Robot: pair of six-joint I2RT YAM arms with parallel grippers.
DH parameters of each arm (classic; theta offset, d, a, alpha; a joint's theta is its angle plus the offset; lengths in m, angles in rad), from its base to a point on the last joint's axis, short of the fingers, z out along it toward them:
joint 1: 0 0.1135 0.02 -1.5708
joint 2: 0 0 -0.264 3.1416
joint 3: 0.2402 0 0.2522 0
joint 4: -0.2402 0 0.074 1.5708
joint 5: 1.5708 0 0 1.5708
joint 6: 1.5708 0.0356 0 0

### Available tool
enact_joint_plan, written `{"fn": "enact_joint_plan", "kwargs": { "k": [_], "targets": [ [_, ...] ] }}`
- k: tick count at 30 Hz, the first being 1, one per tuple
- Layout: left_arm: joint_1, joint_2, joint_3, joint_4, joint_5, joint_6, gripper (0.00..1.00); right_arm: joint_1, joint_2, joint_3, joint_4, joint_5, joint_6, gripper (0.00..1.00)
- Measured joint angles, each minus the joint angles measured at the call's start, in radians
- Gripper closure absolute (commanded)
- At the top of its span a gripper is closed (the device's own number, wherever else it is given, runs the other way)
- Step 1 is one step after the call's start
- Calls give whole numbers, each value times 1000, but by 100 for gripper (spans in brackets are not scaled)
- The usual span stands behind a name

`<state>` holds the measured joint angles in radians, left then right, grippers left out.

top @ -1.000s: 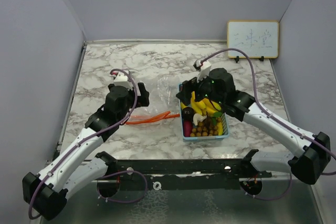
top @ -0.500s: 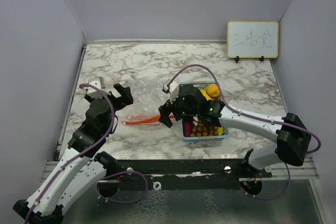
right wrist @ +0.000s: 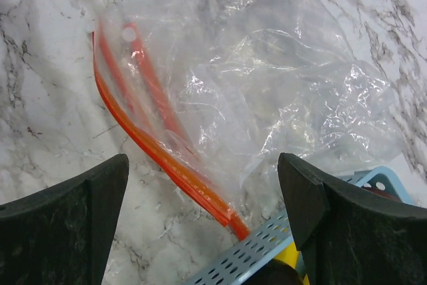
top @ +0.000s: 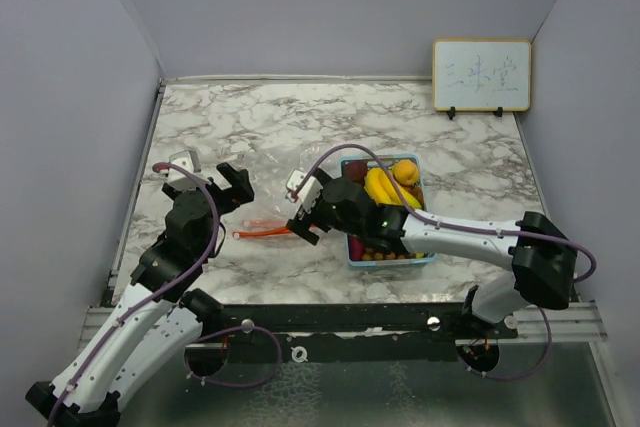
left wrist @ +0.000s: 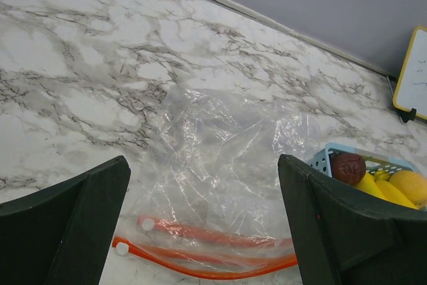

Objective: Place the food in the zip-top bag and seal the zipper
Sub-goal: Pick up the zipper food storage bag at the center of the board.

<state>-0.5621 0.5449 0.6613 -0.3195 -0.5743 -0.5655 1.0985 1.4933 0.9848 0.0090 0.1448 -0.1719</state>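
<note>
A clear zip-top bag (top: 300, 187) with an orange zipper (top: 262, 229) lies flat and empty on the marble table. It shows in the left wrist view (left wrist: 220, 165) and the right wrist view (right wrist: 267, 78). The food, yellow bananas (top: 381, 185), an orange piece (top: 405, 171) and a brown piece (left wrist: 348, 167), sits in the light-blue basket (top: 392, 259). My left gripper (top: 236, 185) is open and empty, left of the bag. My right gripper (top: 305, 219) is open and empty above the zipper's right end (right wrist: 227, 211), beside the basket.
A small whiteboard (top: 481, 75) stands at the back right against the wall. Grey walls close in the table on the left, back and right. The basket rim (right wrist: 260, 251) touches the bag's right corner.
My right gripper left the basket and moved left over the bag's zipper end. My left arm drew back to the left, then held still.
</note>
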Motion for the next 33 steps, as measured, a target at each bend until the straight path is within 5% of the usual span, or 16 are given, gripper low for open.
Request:
{"fn": "enact_joint_plan", "kwargs": {
  "k": [18,26,28,33],
  "targets": [
    [0,-38,-15,0,-19,-9,4,35,224,40,98,47,-226,22],
    [0,-56,-19,0,-19,-12,4,35,315,47,191,155,-253,71],
    [0,-63,-19,0,-19,-13,4,35,320,47,223,183,-253,92],
    [0,-84,-19,0,-18,-18,7,35,322,63,275,301,-211,98]
  ]
}}
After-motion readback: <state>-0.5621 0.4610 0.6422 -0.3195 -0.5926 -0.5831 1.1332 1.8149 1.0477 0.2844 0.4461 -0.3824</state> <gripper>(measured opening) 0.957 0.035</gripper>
